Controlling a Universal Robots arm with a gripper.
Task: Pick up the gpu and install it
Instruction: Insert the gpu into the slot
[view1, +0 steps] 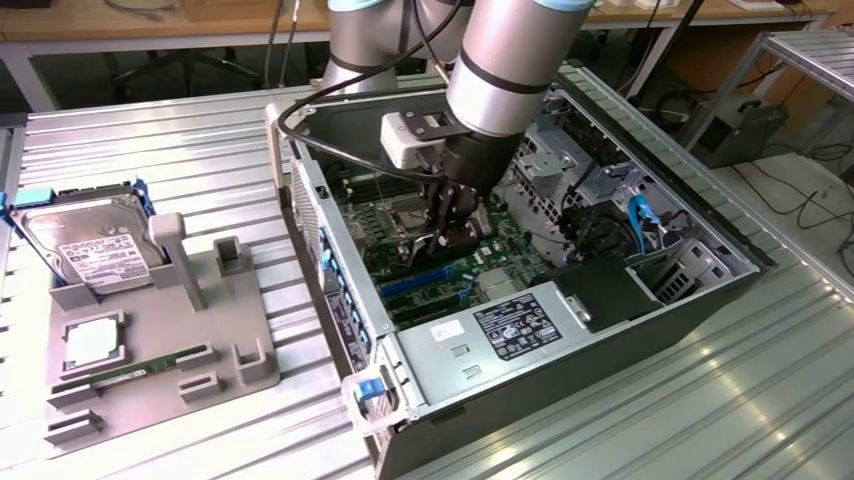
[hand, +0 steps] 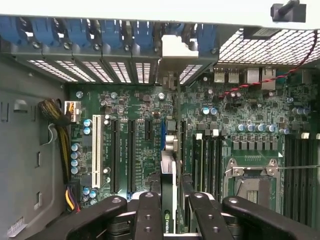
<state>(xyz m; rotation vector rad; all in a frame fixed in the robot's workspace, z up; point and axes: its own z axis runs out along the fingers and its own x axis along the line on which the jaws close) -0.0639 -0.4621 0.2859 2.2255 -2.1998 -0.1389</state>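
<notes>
A ribbed metal table (view1: 160, 150) carries everything. On it lies an open computer case (view1: 727, 255), and the robot arm (view1: 514, 60) reaches down into it. Under the claw (view1: 447, 228) lies the green motherboard (hand: 140, 130), which covers the floor of the case. A power supply (view1: 514, 325) with a label sits inside the case near the claw, off toward the exterior view's lower right. Well apart from the claw, outside the case on the exterior view's left, a grey holder (view1: 227, 340) lies on the table. It holds a silver hard drive (view1: 87, 245) and a thin green memory stick (view1: 127, 368).

The gpu (hand: 169, 175) stands on edge in the claw (hand: 172, 210). It runs away from the claw over the motherboard's long slots toward the vented rear wall of the case. Whether it sits in a slot cannot be told. The claw is closed down narrow, with black fingers (hand: 148, 215) pressed against both faces of the gpu.
</notes>
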